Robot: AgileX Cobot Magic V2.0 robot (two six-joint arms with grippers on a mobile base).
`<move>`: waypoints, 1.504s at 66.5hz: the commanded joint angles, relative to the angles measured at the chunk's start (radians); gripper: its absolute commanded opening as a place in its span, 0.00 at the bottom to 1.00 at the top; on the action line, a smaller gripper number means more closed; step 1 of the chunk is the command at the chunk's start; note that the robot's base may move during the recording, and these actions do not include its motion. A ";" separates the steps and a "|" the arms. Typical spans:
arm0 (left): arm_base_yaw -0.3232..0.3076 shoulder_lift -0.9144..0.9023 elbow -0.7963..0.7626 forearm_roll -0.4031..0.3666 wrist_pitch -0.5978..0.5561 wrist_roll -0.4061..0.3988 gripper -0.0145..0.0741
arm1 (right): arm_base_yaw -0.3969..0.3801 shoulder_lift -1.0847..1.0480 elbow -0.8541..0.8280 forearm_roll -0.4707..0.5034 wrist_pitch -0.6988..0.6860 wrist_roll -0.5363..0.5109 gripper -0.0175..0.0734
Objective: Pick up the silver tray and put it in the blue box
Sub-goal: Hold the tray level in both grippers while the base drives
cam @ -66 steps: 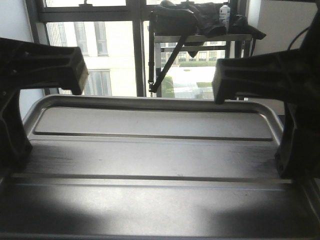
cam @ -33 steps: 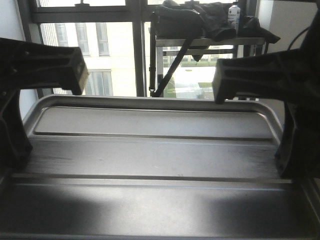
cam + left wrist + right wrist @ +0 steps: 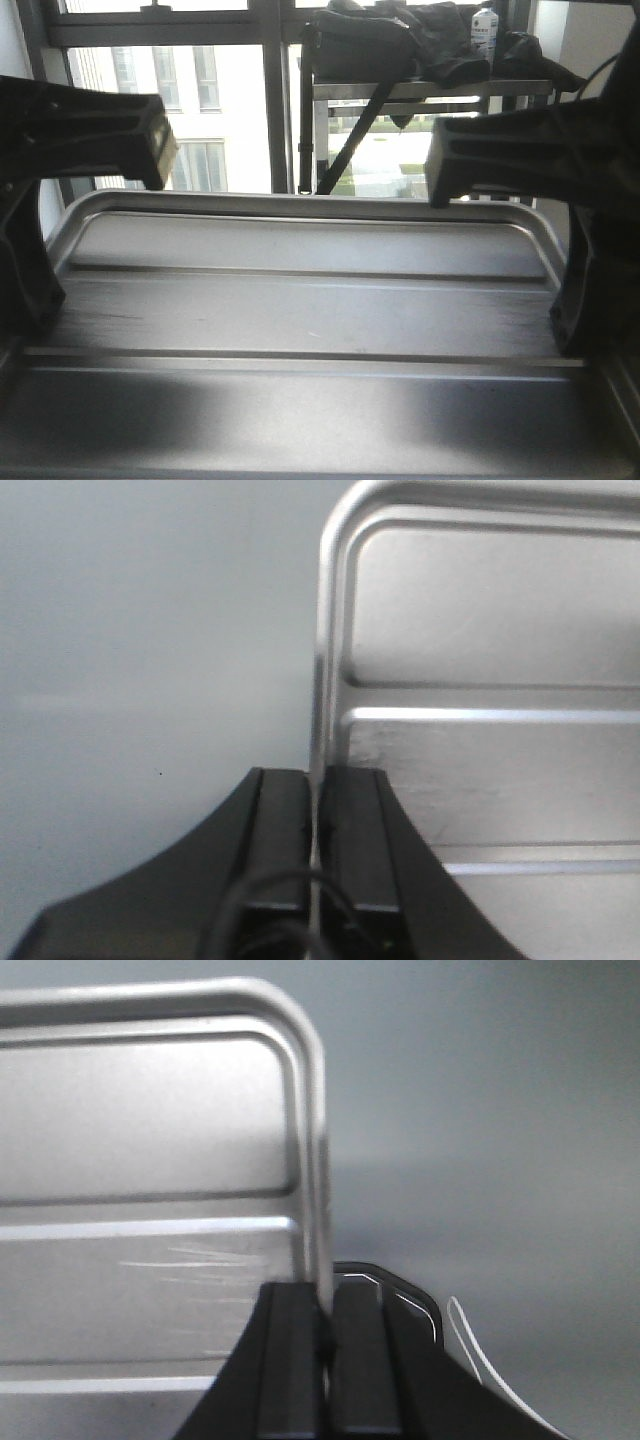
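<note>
Silver tray: shallow, rectangular, of polished sheet metal, with rounded corners and a raised, rolled rim. Two long parallel ridges run across its floor. The floor is brushed and shows fine scratches near the right edge in the right wrist view. It lies broadside between the two arms, filling the lower part of the front view, with its far rim roughly level.

Left gripper: black, flat-faced fingers closed together on the tray's left rim, which runs as a thin bright line between them. Right gripper: the same hold on the right rim, one finger inside the wall and one outside.

Both wrist views show a plain, blurred grey surface beyond the tray; what it is cannot be told. The right one also shows a black, light-edged object and a thin white cable there.

Surroundings, front view: the left arm and right arm, both matte black, stand over the tray's two far corners and block part of the view behind. Beyond is a dark-framed window with a pale building outside. Before it is a metal shelf carrying dark bags and a small bottle.
</note>
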 commanded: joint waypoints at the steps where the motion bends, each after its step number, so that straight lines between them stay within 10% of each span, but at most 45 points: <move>1: -0.003 -0.024 -0.030 0.014 -0.056 0.001 0.15 | -0.003 -0.020 -0.030 -0.034 -0.059 -0.002 0.25; 100: -0.003 -0.024 -0.030 0.014 -0.056 0.001 0.15 | -0.003 -0.020 -0.030 -0.034 -0.059 -0.002 0.25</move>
